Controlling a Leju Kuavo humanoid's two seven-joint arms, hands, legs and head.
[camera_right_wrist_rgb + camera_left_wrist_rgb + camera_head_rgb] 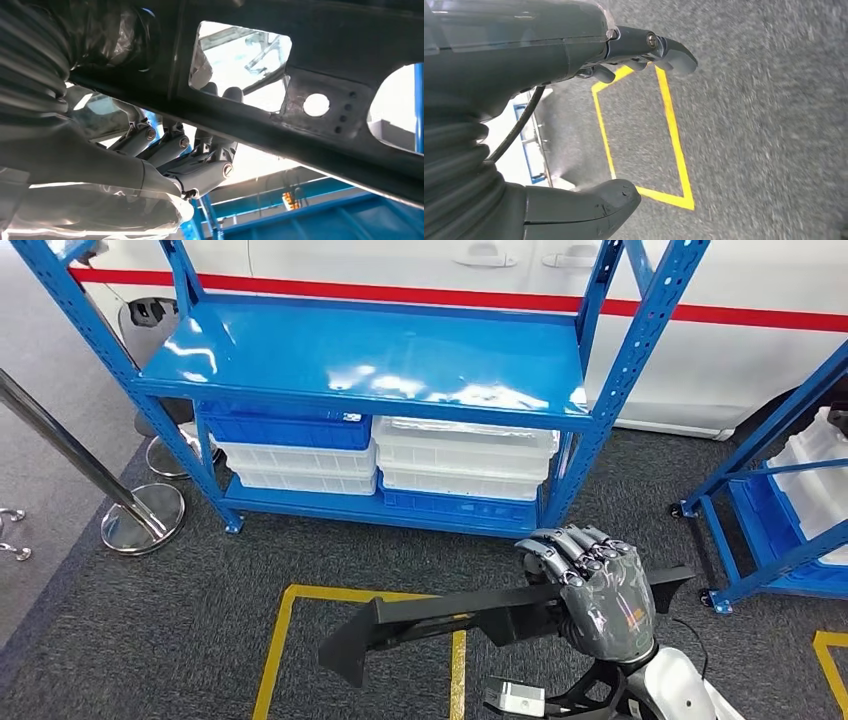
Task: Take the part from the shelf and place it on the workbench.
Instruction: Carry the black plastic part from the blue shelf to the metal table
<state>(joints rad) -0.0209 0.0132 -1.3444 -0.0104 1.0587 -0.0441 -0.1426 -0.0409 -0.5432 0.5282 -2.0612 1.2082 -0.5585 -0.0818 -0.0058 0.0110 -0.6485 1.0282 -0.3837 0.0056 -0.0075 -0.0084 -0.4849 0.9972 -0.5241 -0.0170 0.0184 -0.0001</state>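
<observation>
Right hand (598,590), dark grey with silver-grey fingers, is wrapped around a long black metal bracket part (440,620), held roughly level above the dark grey carpet floor (200,620). Seen from the right wrist, the part (320,60) is flat plate with a rectangular cut-out and drilled holes, surface dull and scuffed. Left hand (589,75) hangs with fingers apart, holding nothing, over yellow floor tape (674,140). Beyond stands a glossy blue steel shelf (370,355) carrying white and blue plastic crates (465,455).
</observation>
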